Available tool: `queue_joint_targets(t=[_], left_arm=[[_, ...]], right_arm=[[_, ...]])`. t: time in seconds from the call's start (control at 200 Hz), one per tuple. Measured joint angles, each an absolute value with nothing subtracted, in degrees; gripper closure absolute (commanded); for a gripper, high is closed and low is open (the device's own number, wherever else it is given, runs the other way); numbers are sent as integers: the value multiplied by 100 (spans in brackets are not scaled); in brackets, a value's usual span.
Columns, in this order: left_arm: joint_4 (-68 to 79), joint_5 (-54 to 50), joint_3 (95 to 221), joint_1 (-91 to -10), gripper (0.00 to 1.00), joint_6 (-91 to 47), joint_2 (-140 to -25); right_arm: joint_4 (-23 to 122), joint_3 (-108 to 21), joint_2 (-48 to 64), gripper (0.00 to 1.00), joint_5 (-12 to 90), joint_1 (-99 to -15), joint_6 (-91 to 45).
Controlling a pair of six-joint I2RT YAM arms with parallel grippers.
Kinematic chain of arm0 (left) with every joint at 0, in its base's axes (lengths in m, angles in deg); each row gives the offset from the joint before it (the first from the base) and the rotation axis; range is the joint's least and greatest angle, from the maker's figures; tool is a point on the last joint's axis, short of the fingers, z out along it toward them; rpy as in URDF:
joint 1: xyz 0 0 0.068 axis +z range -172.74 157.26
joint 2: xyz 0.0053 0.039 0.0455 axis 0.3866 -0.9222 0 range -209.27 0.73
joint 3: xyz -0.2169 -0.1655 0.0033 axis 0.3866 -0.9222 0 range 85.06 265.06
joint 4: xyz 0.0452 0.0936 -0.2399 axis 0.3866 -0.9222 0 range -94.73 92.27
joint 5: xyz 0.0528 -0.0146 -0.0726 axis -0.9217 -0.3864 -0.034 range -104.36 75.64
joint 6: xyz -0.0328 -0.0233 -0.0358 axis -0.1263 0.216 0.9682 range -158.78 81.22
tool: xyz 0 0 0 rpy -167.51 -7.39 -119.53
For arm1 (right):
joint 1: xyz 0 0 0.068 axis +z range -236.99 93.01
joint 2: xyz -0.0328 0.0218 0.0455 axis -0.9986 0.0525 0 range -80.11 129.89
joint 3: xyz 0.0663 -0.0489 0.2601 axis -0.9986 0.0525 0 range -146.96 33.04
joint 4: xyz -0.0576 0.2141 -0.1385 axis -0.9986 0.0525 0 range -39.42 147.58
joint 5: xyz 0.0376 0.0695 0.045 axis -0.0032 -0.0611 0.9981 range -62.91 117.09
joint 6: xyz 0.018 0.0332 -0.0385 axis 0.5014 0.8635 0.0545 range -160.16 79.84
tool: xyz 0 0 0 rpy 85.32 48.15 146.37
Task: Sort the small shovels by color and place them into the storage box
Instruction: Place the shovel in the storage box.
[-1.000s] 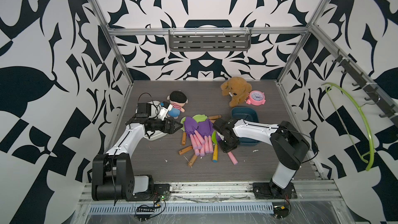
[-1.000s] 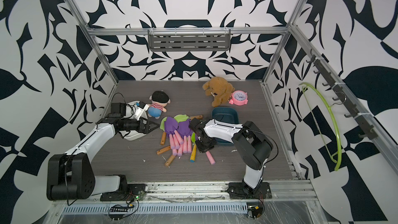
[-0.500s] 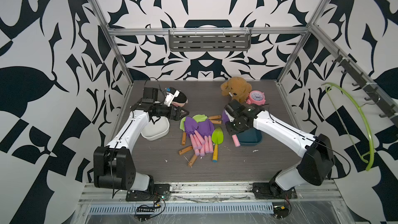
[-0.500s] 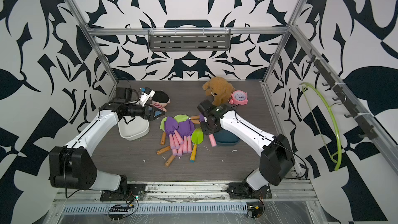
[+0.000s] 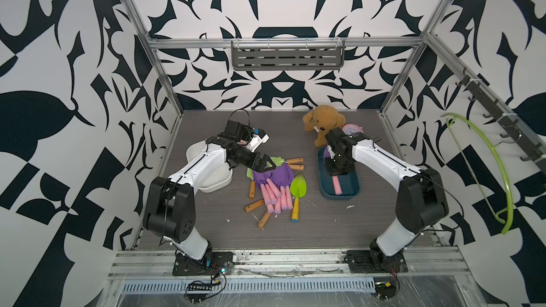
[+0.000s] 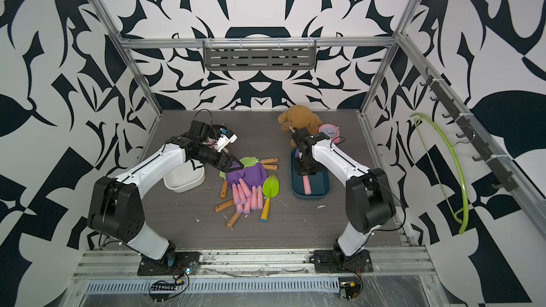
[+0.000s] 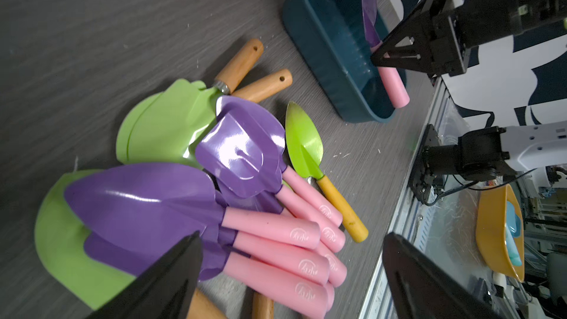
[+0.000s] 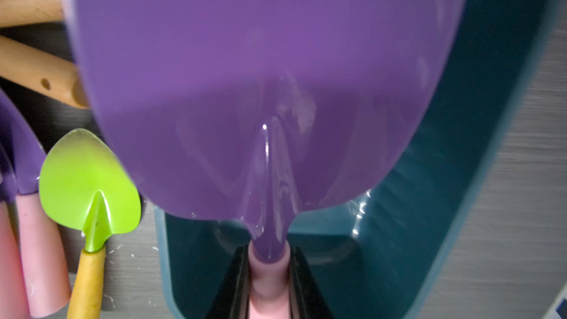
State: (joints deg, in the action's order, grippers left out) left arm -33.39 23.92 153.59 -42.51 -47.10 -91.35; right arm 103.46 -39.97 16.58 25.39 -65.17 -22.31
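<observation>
One purple shovel [image 8: 260, 87] in right claw [image 8: 269, 260] — blue box [image 5: 353, 189], white box [image 5: 218, 183].

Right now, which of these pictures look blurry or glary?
Right wrist view: the held purple shovel fills the frame, soft and out of focus, with small glints. Left wrist view: white glare on a loose purple blade. Both top views: sharp, evenly lit.

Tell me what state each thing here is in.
Left end effector: open, empty, over the shovel pile.
Right end effector: shut on the purple shovel.
Purple shovel: held by its pink handle over the blue box.
Blue box: otherwise empty.
White box: no shovels seen inside.
Shovel pile: mixed colours, unsorted.
</observation>
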Motion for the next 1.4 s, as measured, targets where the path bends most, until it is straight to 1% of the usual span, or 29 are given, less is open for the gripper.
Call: queue_joint_targets(t=[0.24,0.515,0.73,0.885,1.085,1.4], left_arm=[[-3197,2248,14935,-4225,1,-4640,-9093],[-2998,2202,14701,-4186,1,-4565,-8907],[-2950,2198,14638,-4153,1,-4539,-8890],[-2900,2198,14598,-4107,1,-4500,-8846],[-2856,2200,14537,-4037,1,-4471,-8787],[-2802,2204,14458,-3932,1,-4478,-8697]], right_arm=[[9887,-3958,2156,84,2819,-6517,-2211],[9598,-3847,2501,82,2856,-6517,-2080],[9509,-3847,2733,78,2861,-6517,-2028],[9480,-3847,2818,71,2863,-6517,-1984],[9465,-3847,2834,67,2856,-6519,-1953],[9493,-3847,2641,64,2874,-6517,-1949]])
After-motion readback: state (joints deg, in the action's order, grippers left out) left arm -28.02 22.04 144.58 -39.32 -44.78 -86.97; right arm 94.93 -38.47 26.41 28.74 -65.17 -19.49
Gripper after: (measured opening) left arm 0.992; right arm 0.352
